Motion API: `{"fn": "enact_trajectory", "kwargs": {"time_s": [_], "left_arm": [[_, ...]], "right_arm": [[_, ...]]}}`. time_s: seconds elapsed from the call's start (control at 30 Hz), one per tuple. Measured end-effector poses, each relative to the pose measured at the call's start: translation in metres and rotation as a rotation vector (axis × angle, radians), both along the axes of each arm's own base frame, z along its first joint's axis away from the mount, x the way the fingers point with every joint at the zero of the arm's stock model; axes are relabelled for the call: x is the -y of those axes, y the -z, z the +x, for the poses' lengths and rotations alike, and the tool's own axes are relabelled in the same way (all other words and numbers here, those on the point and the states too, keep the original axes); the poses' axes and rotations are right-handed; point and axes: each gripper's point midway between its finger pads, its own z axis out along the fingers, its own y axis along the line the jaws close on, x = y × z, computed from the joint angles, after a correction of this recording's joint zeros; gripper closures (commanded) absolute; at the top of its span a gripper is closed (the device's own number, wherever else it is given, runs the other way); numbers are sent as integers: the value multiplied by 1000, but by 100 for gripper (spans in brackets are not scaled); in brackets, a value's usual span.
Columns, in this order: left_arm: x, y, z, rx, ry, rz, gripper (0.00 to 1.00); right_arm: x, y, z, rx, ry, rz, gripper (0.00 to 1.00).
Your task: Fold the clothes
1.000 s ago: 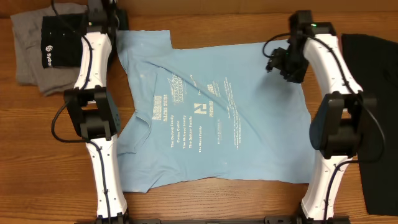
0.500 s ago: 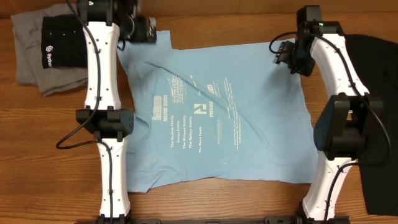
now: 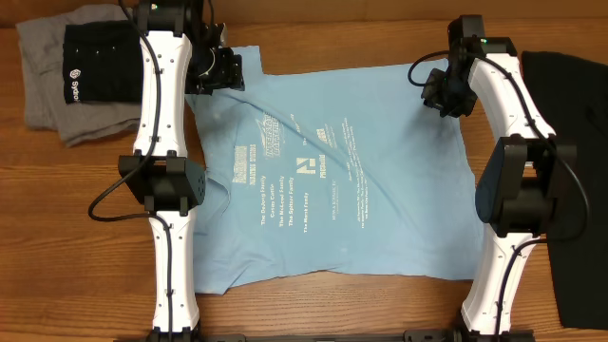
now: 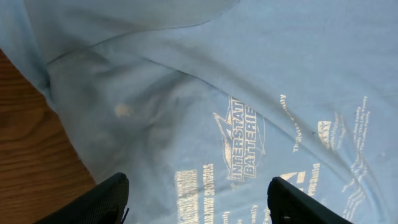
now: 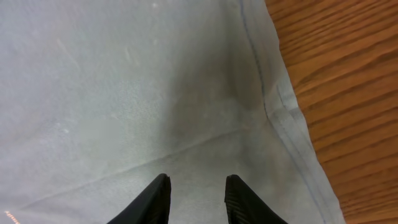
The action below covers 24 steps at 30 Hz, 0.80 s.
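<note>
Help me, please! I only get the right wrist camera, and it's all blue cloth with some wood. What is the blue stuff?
Observer: A light blue T-shirt, spread flat on the table with white print facing up.
Operator: Where's my other arm?
Observer: The left gripper hangs open above the shirt, near a sleeve.
Operator: Any more clothes?
Observer: Yes, a grey garment with a black one on it, at the table's left end.

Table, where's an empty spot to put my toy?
Biggest bare wood: left of the left arm, below the grey-and-black pile. A thin strip runs in front of the blue T-shirt. Right side: crowded by the black garment.
</note>
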Motion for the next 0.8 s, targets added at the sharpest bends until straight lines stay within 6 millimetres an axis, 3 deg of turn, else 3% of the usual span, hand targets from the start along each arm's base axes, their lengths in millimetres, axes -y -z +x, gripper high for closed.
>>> {"fn": "enact_trajectory", "kwargs": {"time_s": [0.13, 0.2, 0.33, 0.43, 0.5, 0.57, 0.63, 0.73, 0.8], "left_arm": [[0, -21, -6, 23, 0, -2, 21], [-3, -43, -17, 39, -3, 12, 20], [-10, -88, -59, 47, -7, 36, 20], [-13, -96, -94, -4, -7, 46, 23], [-14, -81, -107, -70, -6, 51, 27], [-14, -46, -116, -169, -4, 60, 41], [-16, -9, -110, -203, -6, 67, 53], [-23, 46, -112, -286, -26, 71, 62], [-30, 63, -112, -304, -43, 69, 70]], "right_arm": [[0, 0, -1, -4, -10, -2, 63], [0, 0, 0, -1, -15, -3, 63], [0, -2, 7, 31, -20, -5, 63], [0, -3, 14, 59, -21, -4, 64], [-1, -4, 17, 71, -25, -2, 67], [-2, -4, 18, 75, -27, 4, 70], [-2, -4, 18, 75, -28, 7, 71], [-4, -4, 17, 72, -29, 15, 71], [-4, -4, 17, 70, -30, 19, 71]]}}
